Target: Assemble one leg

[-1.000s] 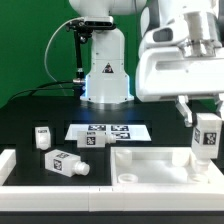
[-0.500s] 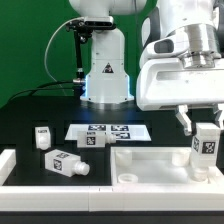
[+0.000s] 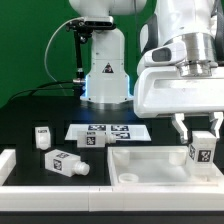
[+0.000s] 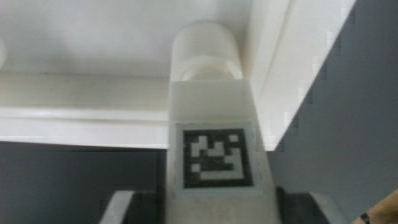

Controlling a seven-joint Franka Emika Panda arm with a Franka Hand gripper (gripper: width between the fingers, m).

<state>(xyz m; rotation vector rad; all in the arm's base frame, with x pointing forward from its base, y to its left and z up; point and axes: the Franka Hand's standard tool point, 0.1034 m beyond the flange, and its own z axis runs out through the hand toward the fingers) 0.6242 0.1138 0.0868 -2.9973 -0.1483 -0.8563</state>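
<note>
Claw (image 3: 200, 134) pinches the leg (image 3: 203, 152) upright, low over the white panel (image 3: 150, 166) corner at the exterior view's right. We judge seating is in hand: hold it plumb, descend slowly, avoid side load.

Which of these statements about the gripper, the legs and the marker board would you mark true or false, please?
1. The gripper is shut on a leg. True.
2. That leg is held lying flat. False: it is upright, at the panel's end on the exterior view's right.
3. The marker board lies on the panel. False: it lies on the black table, behind the panel.
4. A far loose leg and a near loose leg sit towards the exterior view's left. True.
</note>
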